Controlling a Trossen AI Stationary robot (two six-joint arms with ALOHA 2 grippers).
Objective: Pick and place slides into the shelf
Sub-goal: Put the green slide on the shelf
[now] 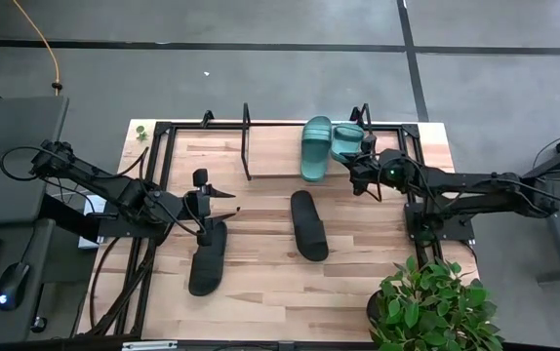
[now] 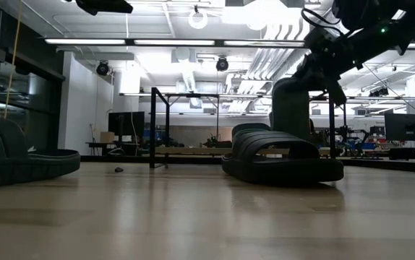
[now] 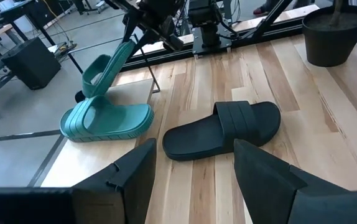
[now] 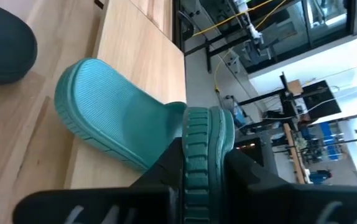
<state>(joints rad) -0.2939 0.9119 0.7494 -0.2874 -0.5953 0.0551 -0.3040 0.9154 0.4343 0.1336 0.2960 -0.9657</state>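
Note:
One teal slide [image 1: 315,148] lies flat on the shelf's light board [image 1: 270,151] and also shows in the left wrist view [image 3: 107,121]. My right gripper [image 1: 363,156] is shut on the second teal slide [image 1: 348,139], which stands tilted beside the first [image 3: 107,71]. One black slide [image 1: 309,225] lies sole-down mid-table [image 3: 222,127]. The other black slide [image 1: 207,258] lies near the left front. My left gripper [image 1: 212,205] hovers open just beyond that slide's far end, touching nothing; its fingers frame the left wrist view [image 3: 194,171]. My right gripper pinches the tilted teal slide at its raised end, with the ribbed edge [image 4: 204,149] between the two fingers. The fingers come from the table's right side, slanting down. The slide slants down from the hold, its lower end [image 3: 86,87] beside the flat teal slide.
The shelf's thin black frame bars [image 1: 246,146] stand along the table's far part. A potted plant [image 1: 426,302] sits at the near right corner. Bare wooden tabletop [image 1: 260,263] lies between the two black slides.

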